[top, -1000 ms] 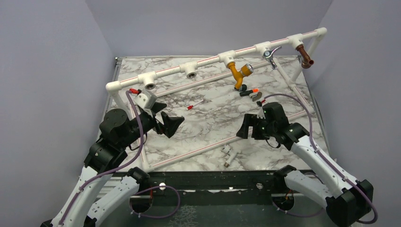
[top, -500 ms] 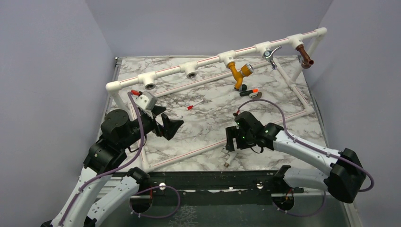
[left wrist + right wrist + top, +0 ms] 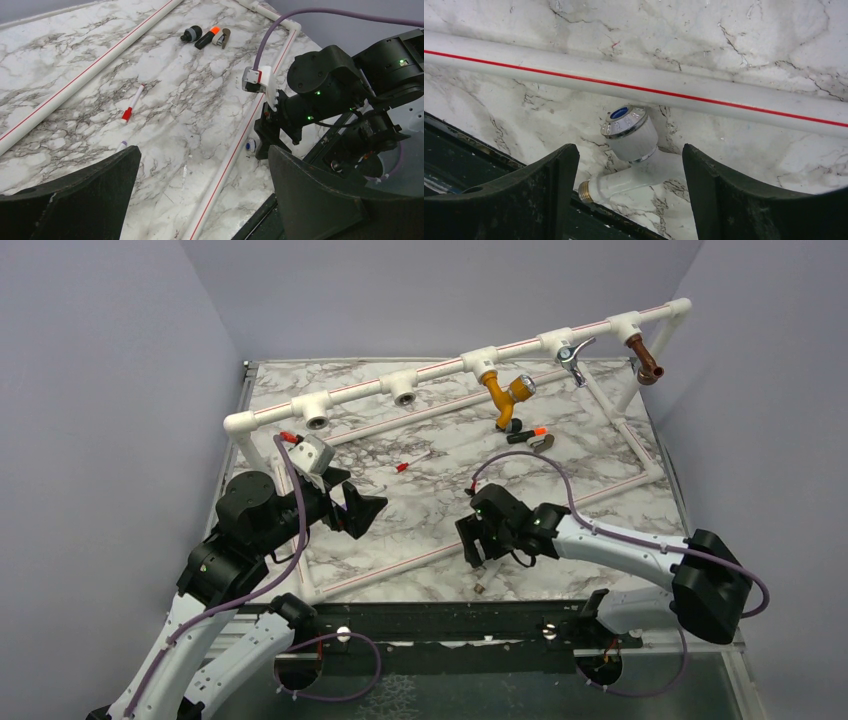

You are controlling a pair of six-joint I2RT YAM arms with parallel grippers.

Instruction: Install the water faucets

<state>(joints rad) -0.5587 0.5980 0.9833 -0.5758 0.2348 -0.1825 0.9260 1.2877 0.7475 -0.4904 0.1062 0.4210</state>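
A white plastic faucet (image 3: 634,150) with a silvery, blue-capped knob and a brass thread lies on the marble by the near frame pipe (image 3: 704,97). Its tip shows in the top view (image 3: 482,587). My right gripper (image 3: 629,167) is open just above it, one finger on each side, not touching; it also shows in the top view (image 3: 473,545). My left gripper (image 3: 365,508) is open and empty, hovering at the left. Yellow (image 3: 505,395), chrome (image 3: 572,355) and brown (image 3: 645,360) faucets hang from the top pipe. A black-and-orange marker (image 3: 527,436) lies on the table.
The white pipe frame (image 3: 440,367) has two empty tee sockets at the left (image 3: 317,420) (image 3: 404,397). A small red-and-white stick (image 3: 410,462) and a black cap (image 3: 191,34) lie on the marble. The table's black front edge (image 3: 484,165) is right beside the white faucet.
My right arm has swung left and toward the near edge, lowering its open gripper over the white faucet. The left arm has barely moved.
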